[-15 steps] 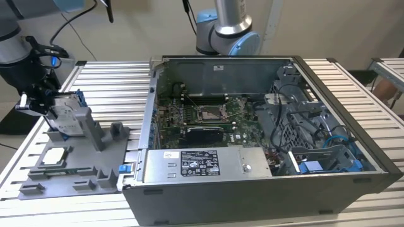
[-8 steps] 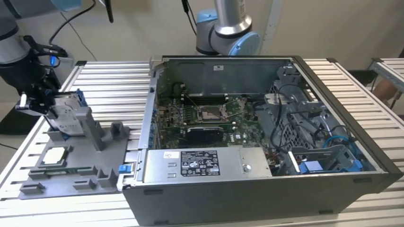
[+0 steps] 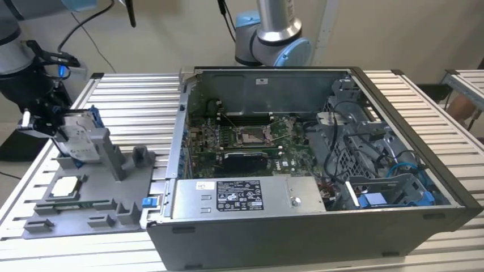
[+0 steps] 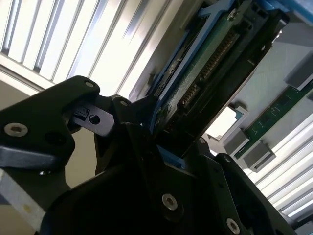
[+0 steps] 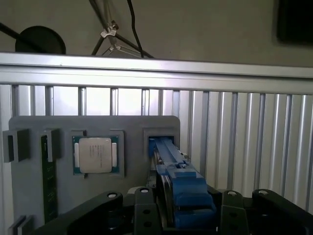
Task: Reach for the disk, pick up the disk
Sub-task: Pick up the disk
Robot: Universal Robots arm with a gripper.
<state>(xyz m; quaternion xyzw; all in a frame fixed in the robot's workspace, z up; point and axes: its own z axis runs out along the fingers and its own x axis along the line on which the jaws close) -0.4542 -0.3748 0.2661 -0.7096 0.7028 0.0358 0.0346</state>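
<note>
Gripper: nearest the lens in both wrist views is the black gripper. Its two fingers stand one on each flat side of the disk and look pressed against it, so we judge that it pinches the disk.
Disk: the disk stands on its edge between the fingers, wearing its blue frame. The end away from the gripper seems to sit in a slot of the grey tray.
Done: the reach is finished, we think, and the grasp seems taken.
Left: the lifting. As far as we can see, the disk is not yet out of its slot.
Beside the gripper: a small square chip lies flat in its own pocket of the tray, near the disk but apart from it.
Far from the gripper: an open computer case stands well apart, beyond the tray.
Surface: a table of silver metal slats carries both tray and case.
Room: we see a plain pale wall, a black cable hanging before it, and a grey and blue robot joint behind the case.
</note>
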